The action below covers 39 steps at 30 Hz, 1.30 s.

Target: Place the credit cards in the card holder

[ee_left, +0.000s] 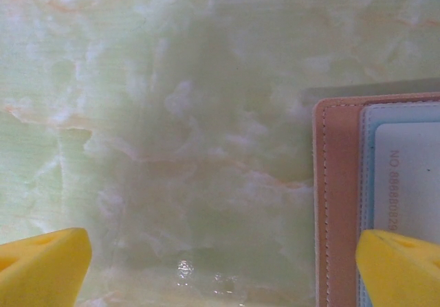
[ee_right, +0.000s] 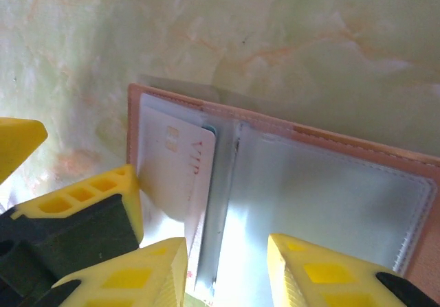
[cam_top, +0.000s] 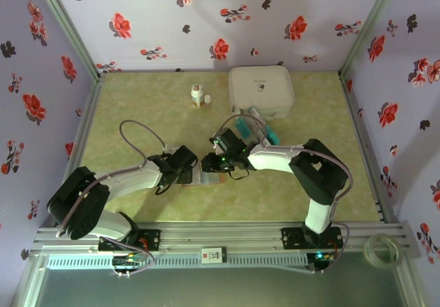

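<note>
1. Open holder (ee_right: pixel 330 183) lies toward the bench's (cam_top: pixel 137 115) near edge, mid-width; white card (ee_right: pixel 172 163) at its left pocket.
2. Half-closed right gripper (ee_right: pixel 227 252) about the card's edge, pinch unclear; left gripper (ee_left: pixel 221 252) spread, one finger (ee_left: pixel 399 266) over the holder's edge.
3. Likely seating card. Next: push home, fetch spare cards (cam_top: pixel 268 135) beside box (cam_top: pixel 261 91).

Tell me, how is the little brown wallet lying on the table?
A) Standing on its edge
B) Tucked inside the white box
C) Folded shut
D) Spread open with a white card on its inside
D: the right wrist view shows the wallet spread open, pale inside facing up, with a white card marked VIP on its left half.
</note>
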Available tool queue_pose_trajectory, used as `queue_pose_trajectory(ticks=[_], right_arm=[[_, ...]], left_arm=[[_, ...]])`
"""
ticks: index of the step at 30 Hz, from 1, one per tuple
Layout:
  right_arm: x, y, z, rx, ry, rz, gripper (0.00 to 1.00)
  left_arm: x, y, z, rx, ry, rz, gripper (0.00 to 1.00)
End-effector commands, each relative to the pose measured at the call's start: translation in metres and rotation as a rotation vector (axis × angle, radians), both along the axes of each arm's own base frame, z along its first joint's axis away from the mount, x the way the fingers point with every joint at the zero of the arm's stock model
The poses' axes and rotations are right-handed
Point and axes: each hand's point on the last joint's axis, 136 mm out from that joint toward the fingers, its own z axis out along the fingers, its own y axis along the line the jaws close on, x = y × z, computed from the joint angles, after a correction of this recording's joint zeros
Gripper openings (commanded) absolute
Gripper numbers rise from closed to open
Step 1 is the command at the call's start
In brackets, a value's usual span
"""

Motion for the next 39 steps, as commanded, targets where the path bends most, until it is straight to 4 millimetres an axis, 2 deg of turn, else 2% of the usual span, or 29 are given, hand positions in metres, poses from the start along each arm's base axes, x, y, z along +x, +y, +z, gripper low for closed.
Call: queue_pose_trajectory(ticks=[1,7,13,28,39], right_arm=[[0.001,0.001,0.002,0.014,0.004,-0.017,0.35],[0.009,-0.031,0.001,-0.124,-0.061,-0.064,0.38],[0.011,-0.047,-0.006,-0.210,-0.086,-0.075,0.41],[0.007,-0.028,-0.020,-0.169,-0.027,-0.025,0.41],[0.000,-0.004,-0.006,-0.057,0.004,0.013,0.39]], left_arm=[[-0.008,0.007,-0.006,0.036,0.014,-0.009,1.00],[-0.008,0.008,-0.007,0.039,0.016,-0.008,1.00],[-0.007,0.007,-0.007,0.040,0.017,-0.011,1.00],[-0.007,0.007,-0.007,0.042,0.018,-0.010,1.00],[-0.007,0.007,-0.009,0.042,0.019,-0.011,1.00]])
